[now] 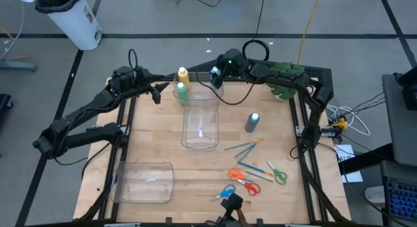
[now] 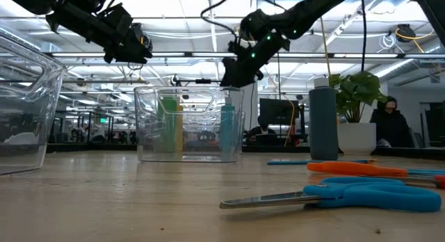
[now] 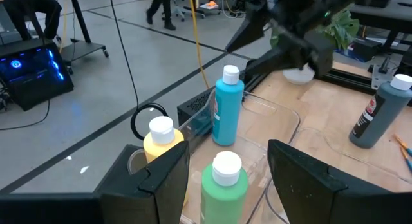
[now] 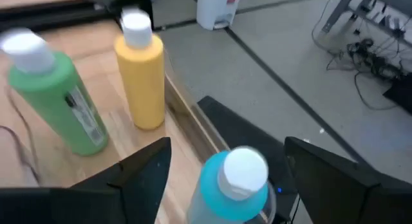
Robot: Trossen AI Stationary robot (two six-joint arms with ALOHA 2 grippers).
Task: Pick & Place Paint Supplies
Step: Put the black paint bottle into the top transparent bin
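Three white-capped paint bottles stand upright on their bases at the table's far edge: yellow (image 1: pixel 183 75), green (image 1: pixel 180 90) and light blue (image 3: pixel 228 114). My right gripper (image 4: pixel 225 148) hovers open over the light blue bottle (image 4: pixel 233 185), with a finger on either side of its cap and neither touching it. My left gripper (image 3: pixel 228 149) waits open just left of the green bottle (image 3: pixel 225 188), clear of it. A grey-blue bottle (image 1: pixel 252 121) stands farther right. Thin brushes (image 1: pixel 244 149) lie flat on the wood.
A clear bin (image 1: pixel 200 122) stands mid-table, just nearer than the bottles, and a second clear container (image 1: pixel 143 181) sits at the near left. Scissors (image 1: pixel 244 177) with orange, blue and green handles lie at the near right. A potted plant (image 1: pixel 283 80) stands at the far right corner.
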